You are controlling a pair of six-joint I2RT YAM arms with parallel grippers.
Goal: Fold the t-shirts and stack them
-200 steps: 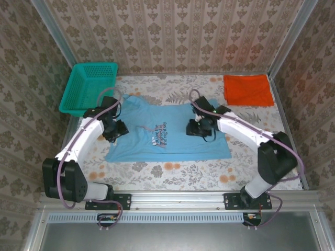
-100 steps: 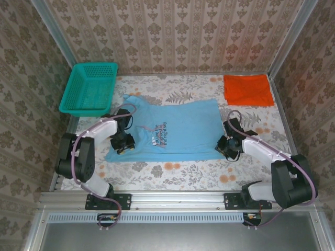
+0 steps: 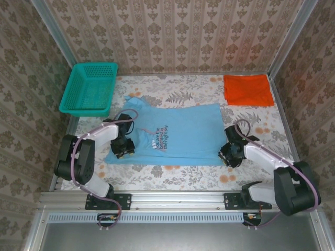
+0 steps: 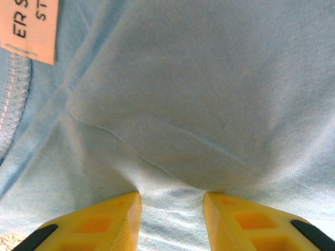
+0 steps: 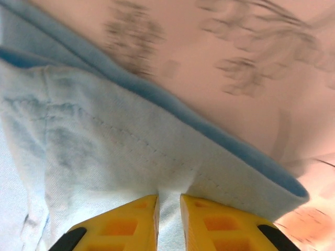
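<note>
The light blue t-shirt (image 3: 180, 130) lies spread on the table (image 3: 183, 175), the orange-red t-shirt (image 3: 248, 90) folded far right. The left gripper (image 4: 171, 209) is part open over the cloth; the right gripper (image 5: 169, 209), nearly closed, is closing on the cloth near the hem. The cloth is light and limp, so corners probably give the best hold

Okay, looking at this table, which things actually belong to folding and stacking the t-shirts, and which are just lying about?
Part of the job:
- light blue t-shirt, spread flat
- orange-red t-shirt, folded, far right corner
- left gripper and right gripper, each at the blue shirt

Just lying about:
- teal basket, far left corner
</note>
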